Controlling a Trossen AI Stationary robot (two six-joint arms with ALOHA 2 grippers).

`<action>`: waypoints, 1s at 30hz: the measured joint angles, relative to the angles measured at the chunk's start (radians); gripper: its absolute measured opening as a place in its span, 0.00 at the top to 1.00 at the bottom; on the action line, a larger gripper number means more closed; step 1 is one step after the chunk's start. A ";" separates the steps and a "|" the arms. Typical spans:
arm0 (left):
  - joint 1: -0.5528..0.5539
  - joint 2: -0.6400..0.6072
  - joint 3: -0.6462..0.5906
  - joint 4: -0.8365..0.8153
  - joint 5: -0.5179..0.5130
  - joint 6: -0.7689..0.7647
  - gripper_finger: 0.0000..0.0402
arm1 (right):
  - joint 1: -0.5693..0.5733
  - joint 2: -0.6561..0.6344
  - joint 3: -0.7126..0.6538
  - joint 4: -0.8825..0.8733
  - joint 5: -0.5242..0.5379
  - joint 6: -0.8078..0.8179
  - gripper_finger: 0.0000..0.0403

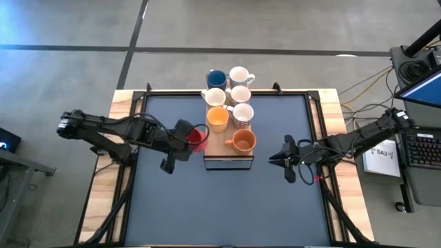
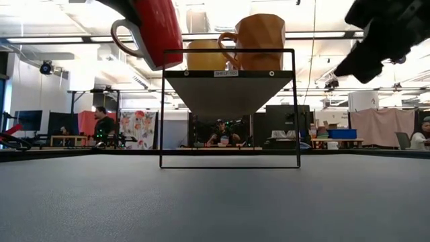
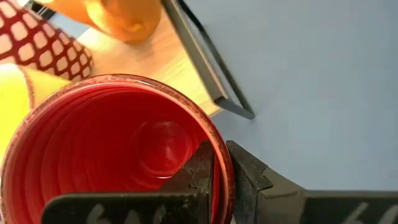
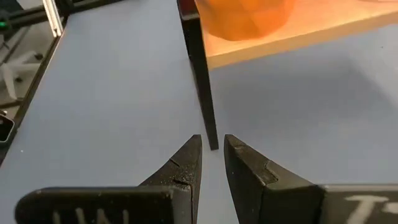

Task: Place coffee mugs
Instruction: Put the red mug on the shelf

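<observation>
Your left gripper [image 3: 221,186] is clamped on the rim of the red mug [image 1: 196,138], 1 finger inside the cup and 1 outside. The mug hangs in the air at the left edge of the light-wood board [image 1: 229,141], near the board's front-left corner, tilted with its handle pointing away from the rack in the low view. It has not yet touched down on the board.

Your right gripper [image 4: 212,163] is moving over the dark table mat [image 1: 227,207], well apart from the board's right edge. Its fingers stand slightly apart and hold nothing.

Status of the task, judged from the high view:
- 7 mugs already stand on the board in 2 rows.
- Far end: the blue mug [image 1: 216,79] and a white mug [image 1: 239,75].
- Next: 2 more white mugs [image 1: 215,97], side by side.
- Next: the yellow-orange mug [image 1: 218,118] beside the patterned mug [image 1: 242,114].
- Front right: the brown-orange mug [image 1: 244,142].
- The front-left place, beside the brown-orange mug, is bare.

You have 1 mug left to set: the red one. Judged from its position, move it inward over the bare front-left place, level it, lower it and release. Watch the clearance to the yellow-orange mug, which sits just behind that place.
</observation>
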 joint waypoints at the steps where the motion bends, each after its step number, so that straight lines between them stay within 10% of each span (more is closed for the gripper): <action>1: 0.003 0.000 0.000 0.000 -0.001 0.004 0.97 | 0.000 -0.012 -0.018 0.014 0.004 0.003 0.86; 30: 0.007 0.000 0.000 0.034 -0.003 0.009 0.97 | -0.005 -0.578 -0.332 0.122 0.132 -0.148 0.86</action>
